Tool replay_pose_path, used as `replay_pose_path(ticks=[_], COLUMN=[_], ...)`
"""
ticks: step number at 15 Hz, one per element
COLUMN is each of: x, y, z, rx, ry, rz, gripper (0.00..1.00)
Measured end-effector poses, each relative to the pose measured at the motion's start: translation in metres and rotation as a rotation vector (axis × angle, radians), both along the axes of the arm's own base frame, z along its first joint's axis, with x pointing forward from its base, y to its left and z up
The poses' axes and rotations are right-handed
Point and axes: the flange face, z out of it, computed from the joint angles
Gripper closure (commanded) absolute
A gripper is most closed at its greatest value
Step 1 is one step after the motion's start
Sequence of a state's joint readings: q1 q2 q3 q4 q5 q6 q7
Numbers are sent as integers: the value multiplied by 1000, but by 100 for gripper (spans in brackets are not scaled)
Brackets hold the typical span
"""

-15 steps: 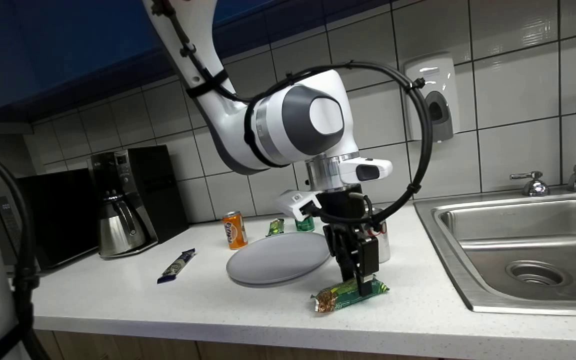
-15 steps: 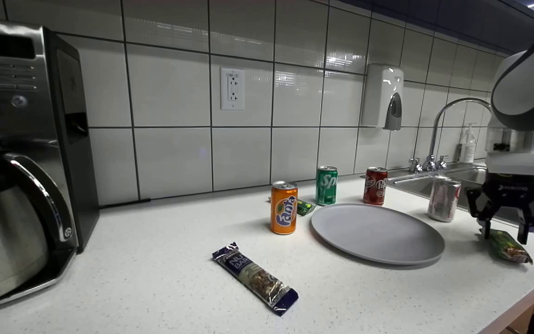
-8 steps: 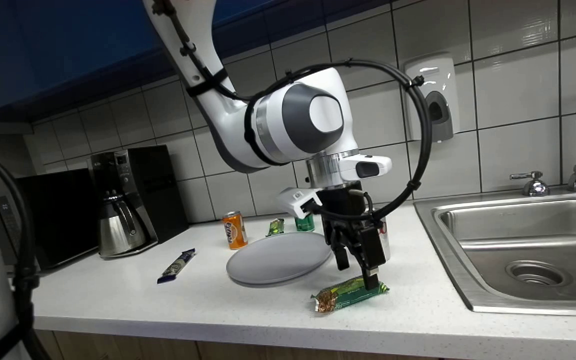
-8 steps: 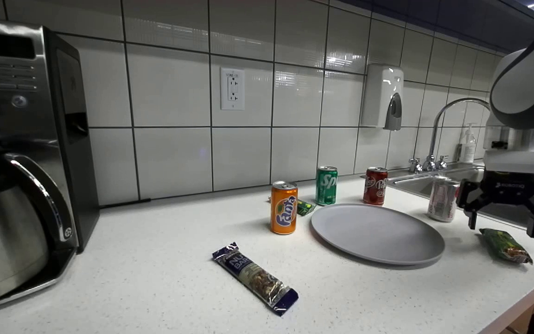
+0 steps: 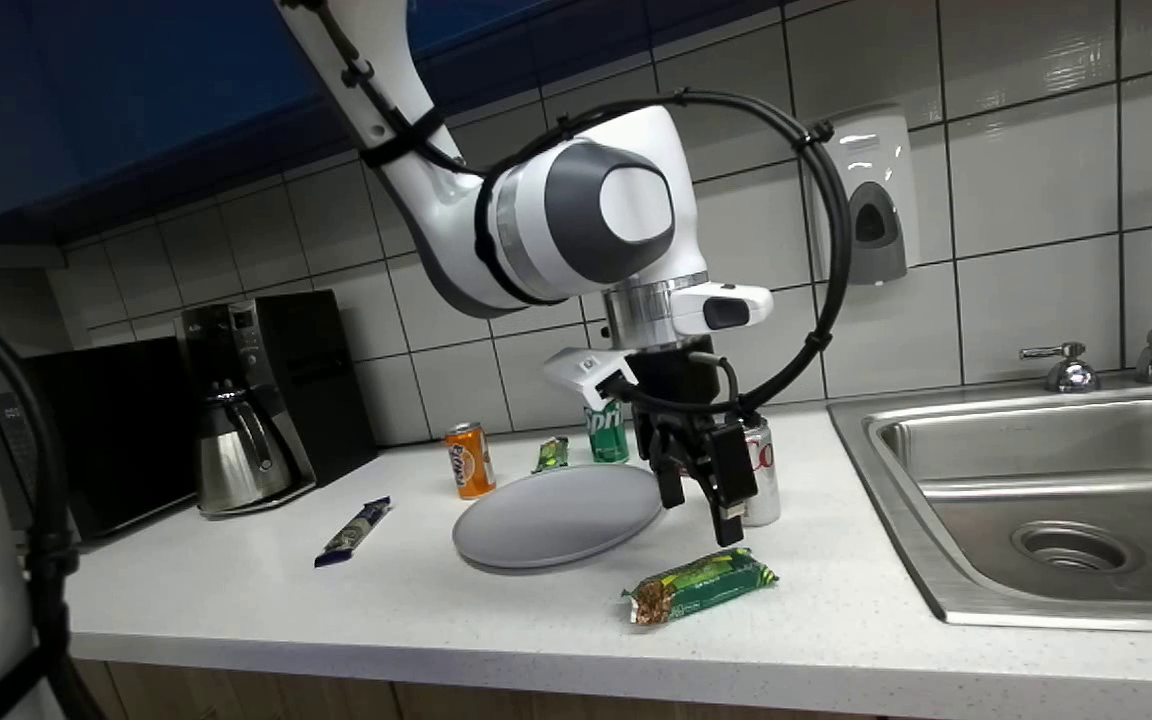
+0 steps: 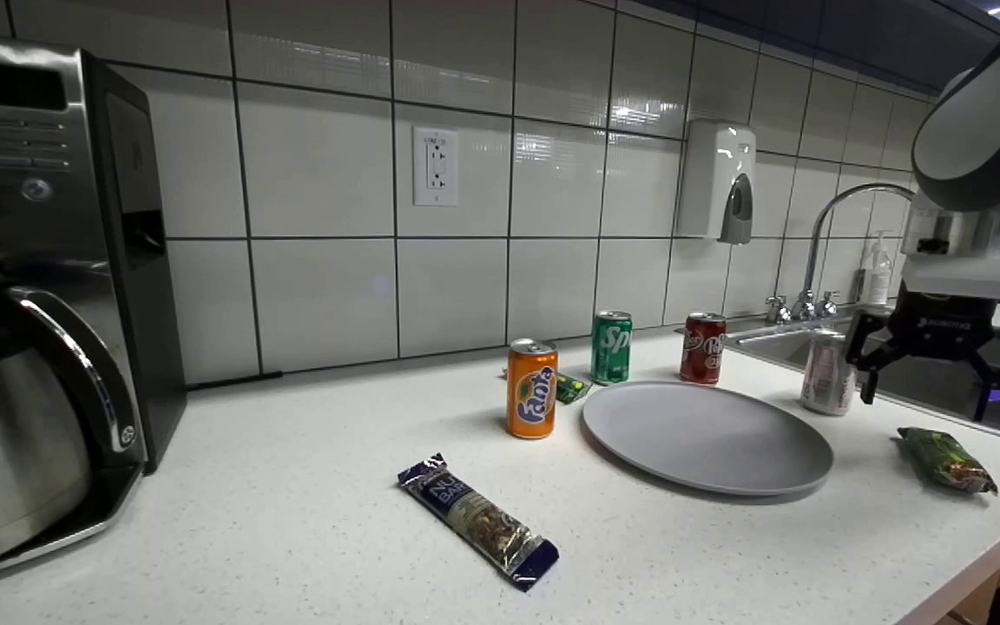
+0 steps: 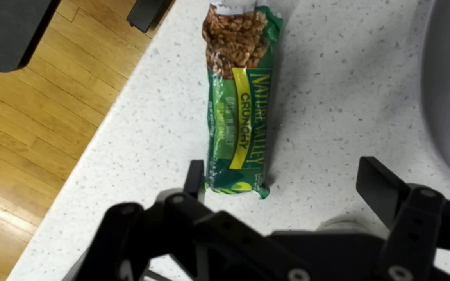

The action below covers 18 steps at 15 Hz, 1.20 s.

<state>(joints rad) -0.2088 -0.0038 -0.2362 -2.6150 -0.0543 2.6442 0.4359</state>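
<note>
My gripper [image 7: 281, 175] stands open with nothing between its fingers, raised above the counter. Just below it lies a green Nature Valley Crunchy bar [image 7: 240, 117], flat on the counter and apart from the fingers in both exterior views. In the wrist view the bar's near end is close beside the left finger [image 7: 195, 177], while the other finger is well off to the right. A silver can [image 6: 828, 375] stands upright behind the gripper, partly covered by it. The grey plate [image 6: 708, 438] rests beside the bar.
Orange Fanta [image 6: 532, 391], green Sprite [image 6: 611, 347] and dark red [image 6: 703, 349] cans stand around the plate. A blue-ended nut bar [image 6: 478, 521] and another green bar [image 5: 552, 454] lie on the counter. The sink [image 5: 921, 560] and coffee maker [image 5: 276, 390] flank the area.
A second ago the fingers were down at the green bar and closer together. They have spread wide and the gripper has risen clear. The bar has stayed in place.
</note>
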Motion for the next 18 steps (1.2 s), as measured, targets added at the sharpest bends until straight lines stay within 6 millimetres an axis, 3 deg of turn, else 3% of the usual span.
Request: replay_pose_path(ticks=[8,18], x=[5,33], y=[-2,-15], z=[25,54], rx=[11,45], ry=[-44,-59], rz=[25,104], gripper=[0,0])
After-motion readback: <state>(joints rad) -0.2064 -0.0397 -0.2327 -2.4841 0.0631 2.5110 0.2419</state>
